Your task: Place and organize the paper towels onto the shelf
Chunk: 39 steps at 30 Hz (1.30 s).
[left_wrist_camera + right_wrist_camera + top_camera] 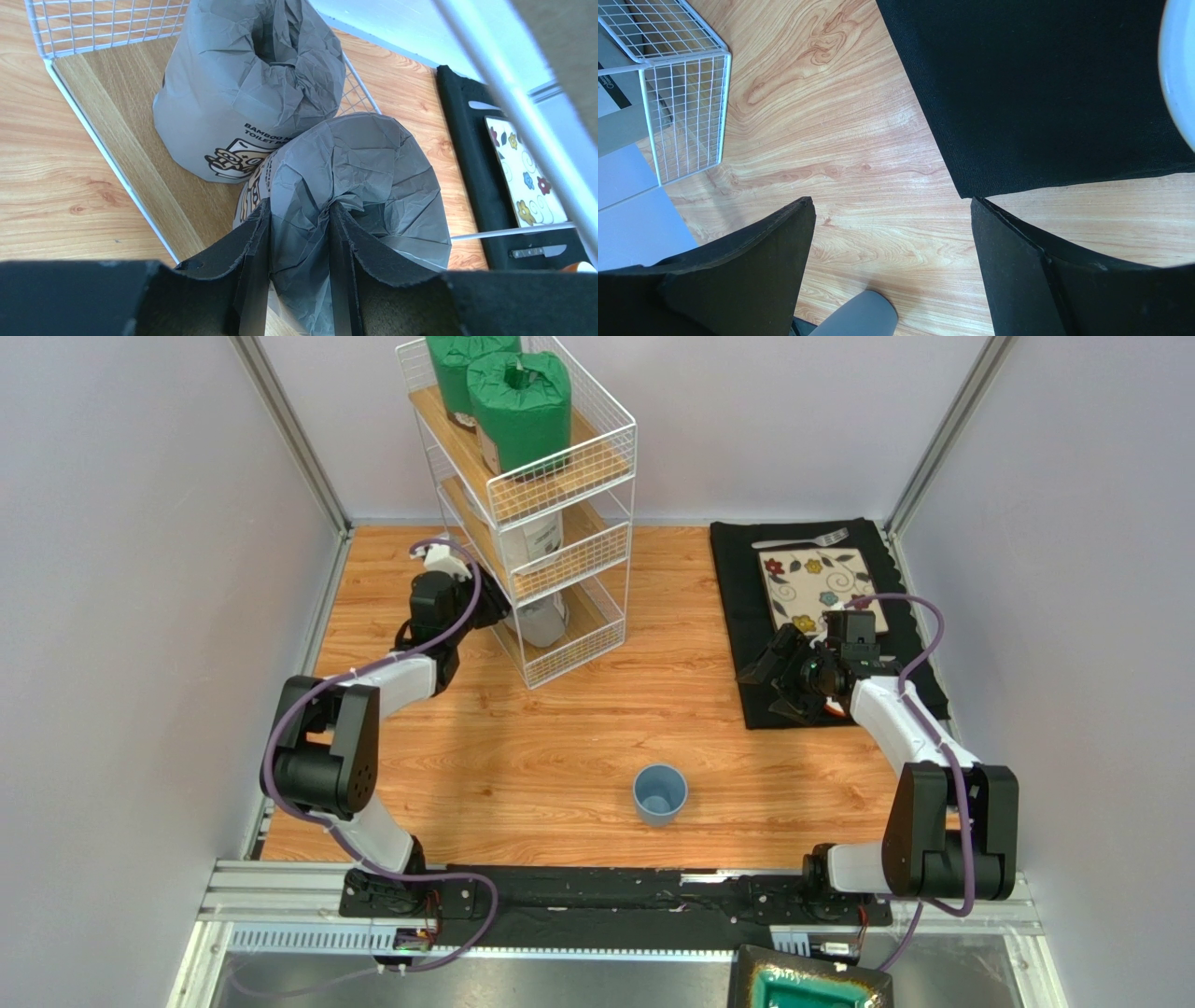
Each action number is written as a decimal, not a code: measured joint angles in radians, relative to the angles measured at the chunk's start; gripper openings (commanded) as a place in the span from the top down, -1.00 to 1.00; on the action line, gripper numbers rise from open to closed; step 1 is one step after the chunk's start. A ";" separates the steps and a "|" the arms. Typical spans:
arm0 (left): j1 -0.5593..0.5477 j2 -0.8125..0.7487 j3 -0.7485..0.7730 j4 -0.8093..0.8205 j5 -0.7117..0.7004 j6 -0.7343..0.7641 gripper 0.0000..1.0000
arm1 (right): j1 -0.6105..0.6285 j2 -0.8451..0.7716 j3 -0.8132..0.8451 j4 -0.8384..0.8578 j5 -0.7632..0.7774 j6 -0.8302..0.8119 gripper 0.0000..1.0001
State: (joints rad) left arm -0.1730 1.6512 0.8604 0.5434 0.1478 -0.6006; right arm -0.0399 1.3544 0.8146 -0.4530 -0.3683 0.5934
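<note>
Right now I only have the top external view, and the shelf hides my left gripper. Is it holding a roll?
Observer: Yes. The left wrist view shows the left gripper shut on the gathered top of a grey roll.
Operator: Is anything else down there?
Observer: A second grey roll stands upright on the shelf plank, close behind the held one.
Operator: And my right gripper?
Observer: The right gripper is open and empty, with bare wood between its fingers, beside the black mat.

Two green rolls, two grey rolls, one shelf, one blue cup, one floral plate and one black mat are visible.
</note>
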 measured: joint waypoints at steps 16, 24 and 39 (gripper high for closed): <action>-0.003 0.066 0.000 0.033 -0.003 -0.033 -0.06 | -0.003 0.000 0.000 -0.001 0.000 0.000 -0.71; -0.004 0.067 0.000 0.063 0.003 -0.053 -0.54 | -0.003 0.000 0.000 -0.002 0.000 0.000 -0.71; -0.009 0.048 -0.004 0.028 0.023 -0.078 -0.83 | -0.003 -0.002 0.000 -0.003 0.001 -0.001 -0.71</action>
State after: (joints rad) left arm -0.1822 1.6997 0.8566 0.5716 0.1703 -0.6785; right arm -0.0429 1.3521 0.8143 -0.4564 -0.3676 0.5926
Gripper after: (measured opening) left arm 0.910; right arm 0.855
